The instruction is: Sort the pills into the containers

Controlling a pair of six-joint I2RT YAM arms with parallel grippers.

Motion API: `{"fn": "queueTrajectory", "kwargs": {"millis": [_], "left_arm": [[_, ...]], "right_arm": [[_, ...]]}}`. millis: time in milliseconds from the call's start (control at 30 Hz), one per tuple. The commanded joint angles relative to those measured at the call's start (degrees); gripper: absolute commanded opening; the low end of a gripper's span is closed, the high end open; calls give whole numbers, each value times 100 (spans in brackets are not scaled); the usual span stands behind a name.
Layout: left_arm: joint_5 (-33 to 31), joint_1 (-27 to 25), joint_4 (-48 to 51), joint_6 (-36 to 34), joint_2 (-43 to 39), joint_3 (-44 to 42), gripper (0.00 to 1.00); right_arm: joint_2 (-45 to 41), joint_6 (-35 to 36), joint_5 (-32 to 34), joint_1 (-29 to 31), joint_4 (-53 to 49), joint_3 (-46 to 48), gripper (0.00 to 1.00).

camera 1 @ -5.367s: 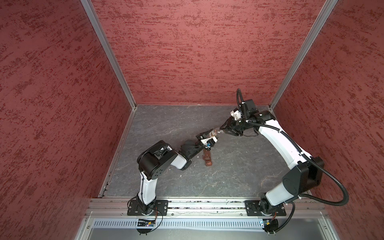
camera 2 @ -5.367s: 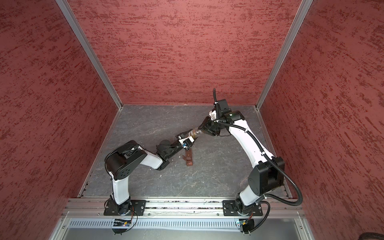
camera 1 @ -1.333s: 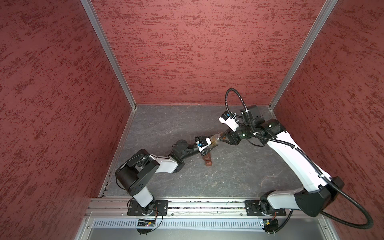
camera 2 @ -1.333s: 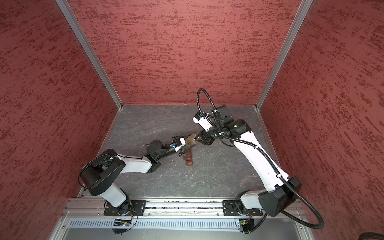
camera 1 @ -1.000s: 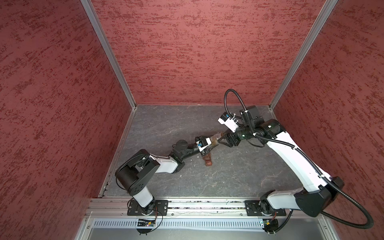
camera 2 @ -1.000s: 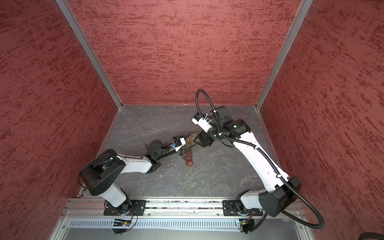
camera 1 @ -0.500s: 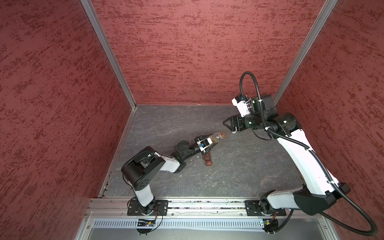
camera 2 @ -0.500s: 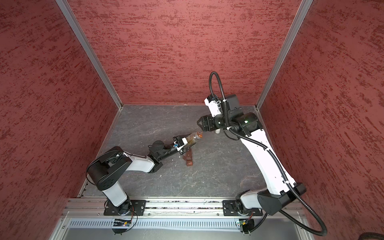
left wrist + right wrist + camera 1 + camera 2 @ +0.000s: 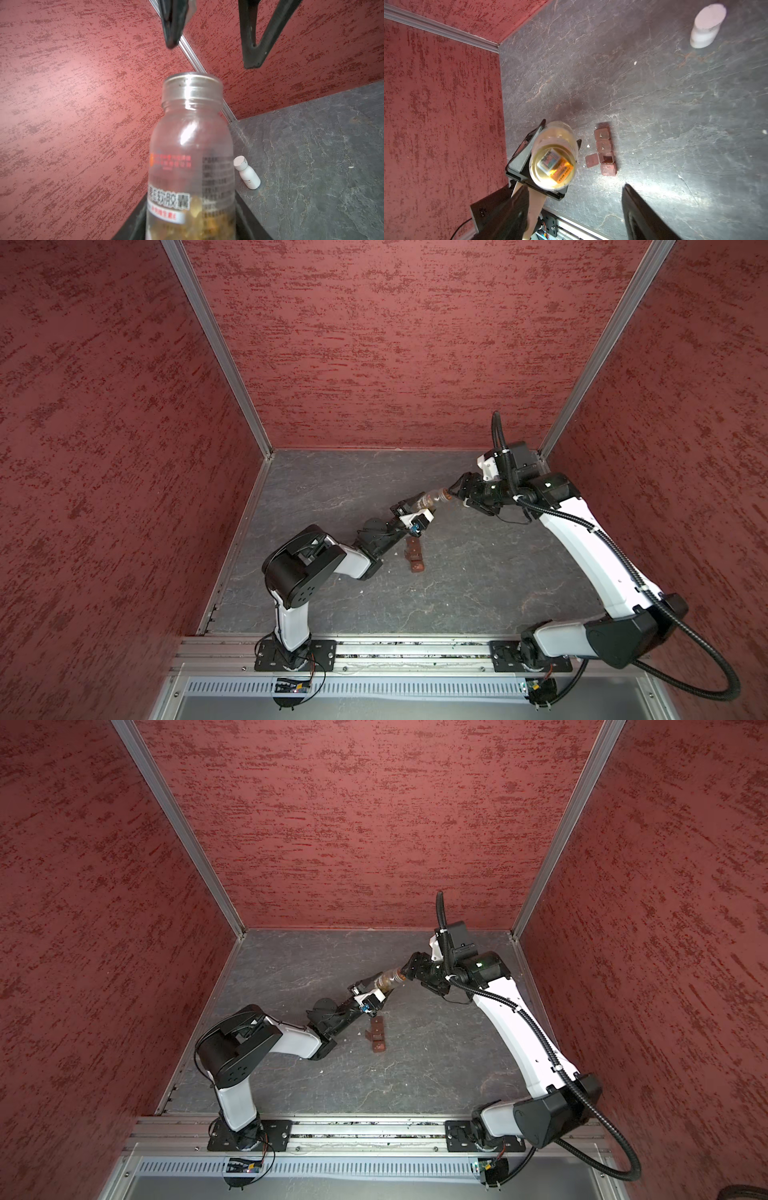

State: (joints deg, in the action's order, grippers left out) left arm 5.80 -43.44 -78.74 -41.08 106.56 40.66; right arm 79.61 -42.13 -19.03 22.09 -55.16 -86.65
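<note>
Left gripper (image 9: 412, 506) clenched on the body of a clear bottle (image 9: 432, 501), held raised and tilted, mouth toward the right gripper (image 9: 459, 492). The right gripper's jaws stand spread just beyond that mouth, grasping nothing. Pills (image 9: 207, 219): amber softgels pooled in the bottle's base. They are likely light, smooth and prone to roll, so pouring should suit them better than pinching. Containers (image 9: 415, 558): a brown strip of small square compartments lying flat on the counter (image 9: 332, 489), beneath and near the left gripper and well apart from the right one. One lid (image 9: 591, 160) looks flipped open in the right wrist view. The strip is probably light, rigid plastic, apt to slide if nudged, and best steadied by its long sides.
</note>
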Motion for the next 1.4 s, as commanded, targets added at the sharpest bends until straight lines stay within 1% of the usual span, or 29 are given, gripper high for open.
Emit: {"fn": "queueTrajectory", "kwargs": {"millis": [0, 500, 733, 933, 1200, 1367], "left_arm": [[-132, -77, -221, -255, 136, 88, 0], [-153, -137, -221, -357, 185, 83, 0], [-194, -171, -221, -414, 224, 107, 0], [-204, -180, -221, -471, 216, 86, 0], [-198, -187, -221, -489, 197, 65, 0], [-194, -191, -221, -489, 186, 42, 0]], "right_arm": [[-162, -399, -186, 11, 535, 51, 72], [-23, -452, -307, 13, 658, 401, 69], [43, -485, -453, 15, 787, 471, 58], [94, -475, -489, 14, 813, 565, 56], [149, -463, -534, 15, 857, 602, 48], [167, -409, -515, 15, 827, 575, 41]]}}
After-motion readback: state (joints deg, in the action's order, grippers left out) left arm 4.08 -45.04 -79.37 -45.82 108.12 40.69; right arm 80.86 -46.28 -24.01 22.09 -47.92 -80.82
